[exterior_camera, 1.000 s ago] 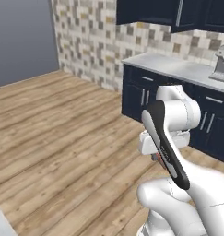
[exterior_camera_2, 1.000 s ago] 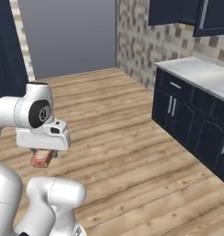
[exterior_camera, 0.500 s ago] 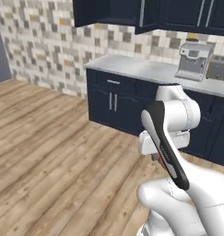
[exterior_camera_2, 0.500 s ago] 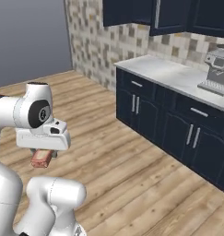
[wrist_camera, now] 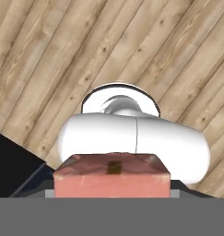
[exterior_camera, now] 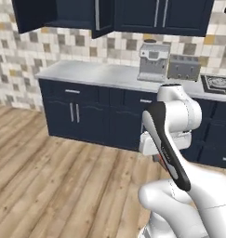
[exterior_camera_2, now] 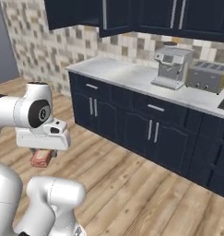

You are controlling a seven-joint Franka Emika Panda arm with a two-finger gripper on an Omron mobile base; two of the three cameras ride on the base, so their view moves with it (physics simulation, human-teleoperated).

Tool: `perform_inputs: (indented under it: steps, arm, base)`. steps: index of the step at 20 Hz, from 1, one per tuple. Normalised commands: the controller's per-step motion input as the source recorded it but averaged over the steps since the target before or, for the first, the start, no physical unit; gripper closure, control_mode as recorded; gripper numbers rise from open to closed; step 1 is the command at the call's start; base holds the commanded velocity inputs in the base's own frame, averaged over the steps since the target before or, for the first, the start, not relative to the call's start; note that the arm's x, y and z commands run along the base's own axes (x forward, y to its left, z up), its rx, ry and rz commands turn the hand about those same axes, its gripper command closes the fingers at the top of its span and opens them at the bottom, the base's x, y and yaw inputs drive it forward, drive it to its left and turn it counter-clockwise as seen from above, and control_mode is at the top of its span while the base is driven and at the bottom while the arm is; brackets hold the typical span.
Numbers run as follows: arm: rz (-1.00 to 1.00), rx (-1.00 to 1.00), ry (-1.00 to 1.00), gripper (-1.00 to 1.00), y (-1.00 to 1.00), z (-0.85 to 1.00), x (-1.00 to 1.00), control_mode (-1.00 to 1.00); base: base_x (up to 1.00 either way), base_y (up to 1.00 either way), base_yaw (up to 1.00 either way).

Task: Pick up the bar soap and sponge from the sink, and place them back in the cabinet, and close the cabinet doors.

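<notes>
My gripper (exterior_camera_2: 42, 156) hangs low in front of the robot's body, shut on the bar soap (exterior_camera_2: 41, 158), a small orange-red block. In the hand view the bar soap (wrist_camera: 111, 178) sits between the jaws, above the wooden floor and the robot's own white base. A sliver of the bar soap (exterior_camera: 158, 158) peeks out under the hand in the left base view. The navy wall cabinet (exterior_camera: 63, 13) is at the upper left with its cabinet doors (exterior_camera: 103, 17) swung open; the cabinet (exterior_camera_2: 74, 11) and door (exterior_camera_2: 114, 17) also show from the right. The sponge and the sink are out of view.
A grey counter (exterior_camera: 86, 72) runs over navy base cabinets (exterior_camera: 82, 116). On it stand a coffee machine (exterior_camera: 153, 62) and a toaster (exterior_camera: 183, 68), with a stove (exterior_camera: 217, 82) at the right. Open wooden floor (exterior_camera: 49, 186) lies between the robot and the counter.
The whole picture has shifted as the base turned: the counter, coffee machine and wall cabinets have swung toward the middle. The arm's pose and its hold on the soap are unchanged.
</notes>
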Motion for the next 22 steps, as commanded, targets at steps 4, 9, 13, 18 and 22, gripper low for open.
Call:
perform_inputs:
  steps: [4, 9, 13, 18, 22]
  arm:
    - [0.00, 0.00, 0.00, 1.00, 0.00, 0.00, 0.00, 1.00]
    - [0.00, 0.00, 0.00, 1.00, 0.00, 0.00, 0.00, 1.00]
    - [0.00, 0.00, 0.00, 1.00, 0.00, 0.00, 0.00, 1.00]
    - [0.00, 0.00, 0.00, 1.00, 0.00, 0.00, 0.00, 1.00]
    - [0.00, 0.00, 0.00, 1.00, 0.00, 0.00, 0.00, 1.00]
  base:
    - [0.61, 0.00, -0.47]
    - [0.61, 0.12, -0.47]
    - [0.37, 0.43, -0.45]
    - [0.31, 0.66, -0.41]
    - [0.31, 0.82, -0.38]
